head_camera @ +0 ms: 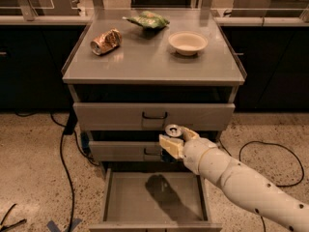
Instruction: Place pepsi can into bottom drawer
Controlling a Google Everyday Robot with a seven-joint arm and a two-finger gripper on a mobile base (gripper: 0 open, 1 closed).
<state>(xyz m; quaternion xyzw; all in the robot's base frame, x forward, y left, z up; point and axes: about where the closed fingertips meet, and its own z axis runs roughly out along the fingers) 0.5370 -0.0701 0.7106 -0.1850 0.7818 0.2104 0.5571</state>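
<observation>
My gripper (173,143) is shut on the pepsi can (171,133), a dark can with a silver top held upright. It hangs in front of the middle drawer, above the back part of the open bottom drawer (113,199). The drawer's flat grey floor bears only the shadow of my arm. My white arm reaches in from the lower right.
On the cabinet top (145,64) lie a crushed copper can (105,41), a green bag (147,20) and a white bowl (188,42). The top drawer (153,115) and middle drawer (120,150) are closed. Cables (65,149) run on the floor at left and right.
</observation>
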